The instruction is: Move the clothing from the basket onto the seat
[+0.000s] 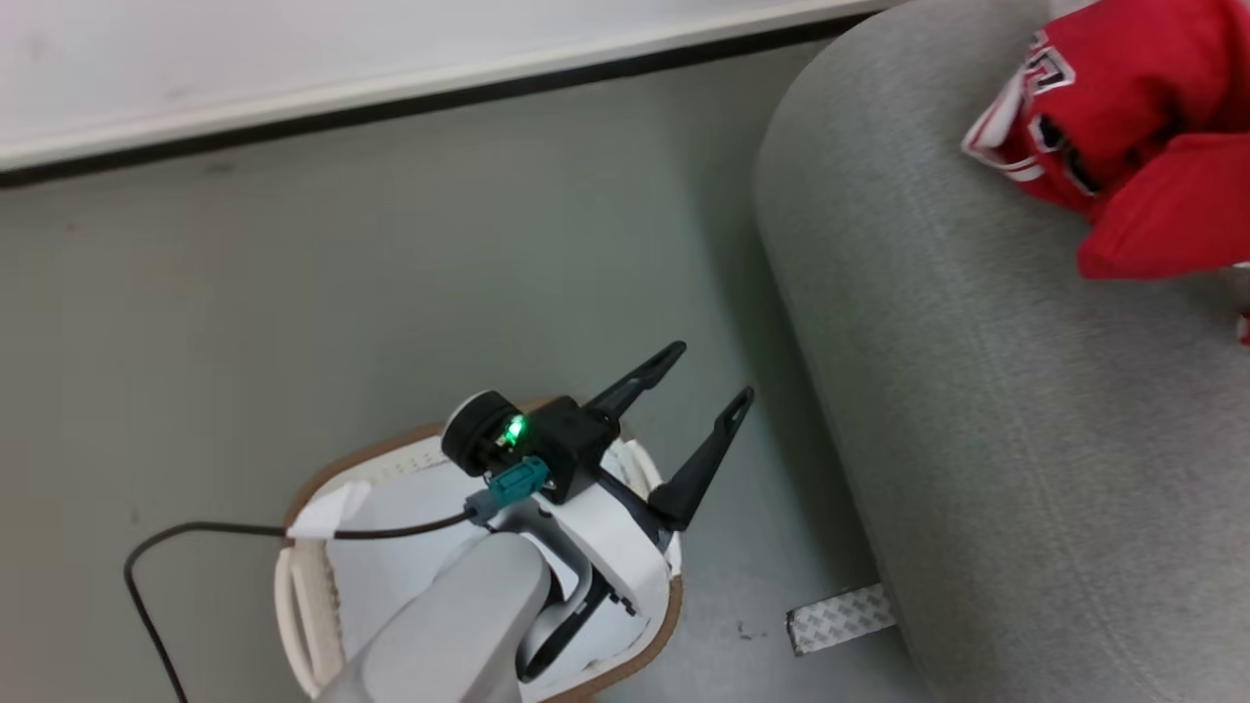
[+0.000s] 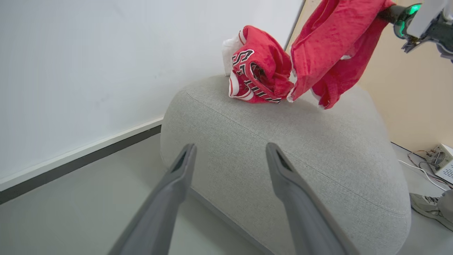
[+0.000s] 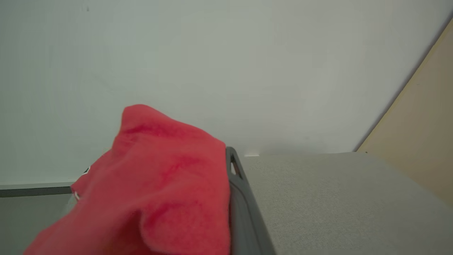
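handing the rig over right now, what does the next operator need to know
The left gripper is open and empty, above the basket.
The right gripper is shut on the plain red garment, which hangs over the seat with its lower end at or near the fabric.
The jersey lies bunched on the seat.
Done: the jersey is on the seat. No red shows in the visible part of the basket, though the arm hides some of it.
Left: lower the plain red garment onto the seat and release it.
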